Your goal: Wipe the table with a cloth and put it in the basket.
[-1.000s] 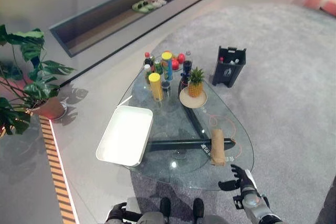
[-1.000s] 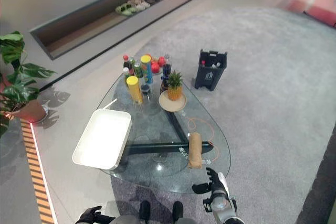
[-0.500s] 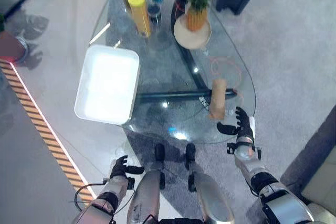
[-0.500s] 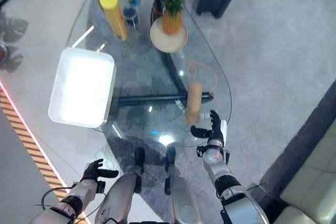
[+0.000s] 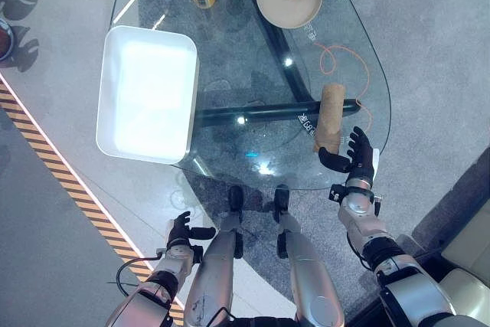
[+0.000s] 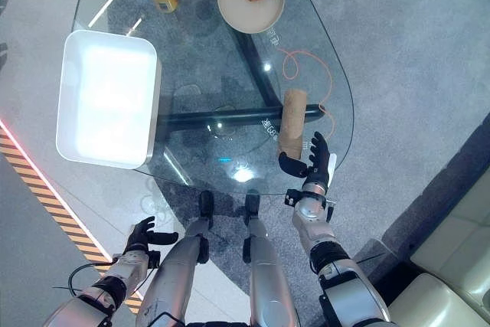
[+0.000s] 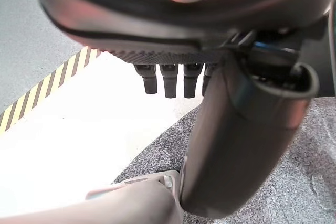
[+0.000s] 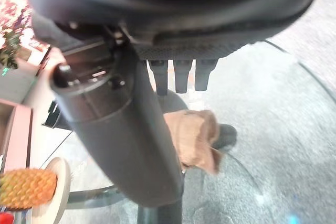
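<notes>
While the right hand point(image 5: 354, 160) hovers open and empty, the tan cloth point(image 5: 330, 116) lies rolled beside it.

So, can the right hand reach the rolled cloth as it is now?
Probably yes. The right hand is open just short of the rolled cloth on the glass table, and nothing lies between them.

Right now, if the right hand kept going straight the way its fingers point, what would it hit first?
Most likely the rolled brown cloth on the glass table; the open right hand sits just short of its near end, though height above the glass is unclear.
</notes>
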Robot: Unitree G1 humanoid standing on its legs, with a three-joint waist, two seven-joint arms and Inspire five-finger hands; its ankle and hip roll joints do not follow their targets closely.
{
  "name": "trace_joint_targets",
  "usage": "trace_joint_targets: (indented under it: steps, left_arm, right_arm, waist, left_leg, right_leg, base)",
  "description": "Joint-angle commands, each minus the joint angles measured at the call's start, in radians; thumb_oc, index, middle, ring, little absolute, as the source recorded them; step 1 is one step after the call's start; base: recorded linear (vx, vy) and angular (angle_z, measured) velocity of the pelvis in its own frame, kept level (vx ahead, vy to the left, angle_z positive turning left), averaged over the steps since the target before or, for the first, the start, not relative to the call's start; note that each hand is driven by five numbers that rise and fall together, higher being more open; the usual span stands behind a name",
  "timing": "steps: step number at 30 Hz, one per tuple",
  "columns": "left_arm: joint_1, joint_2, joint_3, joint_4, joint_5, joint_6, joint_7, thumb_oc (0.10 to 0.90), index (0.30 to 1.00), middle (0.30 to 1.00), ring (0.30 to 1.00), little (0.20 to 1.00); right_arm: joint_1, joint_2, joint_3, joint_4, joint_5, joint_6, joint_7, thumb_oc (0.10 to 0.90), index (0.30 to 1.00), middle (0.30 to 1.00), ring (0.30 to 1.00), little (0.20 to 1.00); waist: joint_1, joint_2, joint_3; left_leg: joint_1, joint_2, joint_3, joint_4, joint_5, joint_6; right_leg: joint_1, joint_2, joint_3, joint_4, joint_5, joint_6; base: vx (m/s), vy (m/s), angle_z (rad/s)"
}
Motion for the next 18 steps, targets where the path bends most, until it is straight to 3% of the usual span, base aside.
trace_joint_targets:
  steps: [1, 4, 8, 18]
  left_arm:
    - [0.010, -0.049, -0.006, -0.018, -0.044, 0.035, 0.066, 0.800, 0.900, 0.900, 0.900, 0.900]
    - [-0.008, -0.059, -0.020, -0.044, -0.068, 0.058, 0.086, 0.800, 0.900, 0.900, 0.900, 0.900]
    - [-0.026, -0.072, -0.027, -0.052, -0.081, 0.070, 0.092, 0.800, 0.900, 0.900, 0.900, 0.900]
    - [-0.091, -0.080, -0.028, -0.043, -0.107, 0.083, 0.097, 0.800, 0.900, 0.900, 0.900, 0.900]
  right_arm:
    - [-0.046, -0.038, 0.007, -0.216, -0.073, 0.046, -0.148, 0.800, 0.900, 0.900, 0.900, 0.900]
    - [-0.108, -0.048, 0.009, -0.287, -0.104, 0.131, -0.263, 0.800, 0.900, 0.900, 0.900, 0.900]
    - [-0.162, -0.056, 0.012, -0.313, -0.118, 0.181, -0.319, 0.800, 0.900, 0.900, 0.900, 0.900]
    - [-0.284, -0.083, 0.030, -0.276, -0.113, 0.213, -0.385, 0.800, 0.900, 0.900, 0.900, 0.900]
  waist:
    - [-0.008, 0.025, -0.015]
    - [-0.008, 0.031, -0.015]
    - [-0.007, 0.039, -0.015]
    - [-0.004, 0.049, -0.015]
  left_leg:
    - [-0.105, -0.038, -0.064, 0.151, -0.073, 0.009]
    - [-0.138, -0.039, -0.056, 0.160, -0.069, 0.013]
    - [-0.170, -0.044, -0.050, 0.170, -0.065, 0.014]
    - [-0.270, -0.049, -0.047, 0.222, -0.072, 0.019]
  right_leg:
    - [-0.078, -0.019, -0.028, 0.096, -0.019, 0.008]
    - [-0.115, -0.017, -0.030, 0.104, -0.015, 0.003]
    - [-0.149, -0.016, -0.032, 0.114, -0.011, 0.000]
    - [-0.258, -0.008, -0.036, 0.166, -0.012, -0.004]
  base:
    - [0.00, 0.058, 0.03]
    - [0.00, 0.084, 0.03]
    - [0.01, 0.076, 0.01]
    - [0.01, 0.045, -0.02]
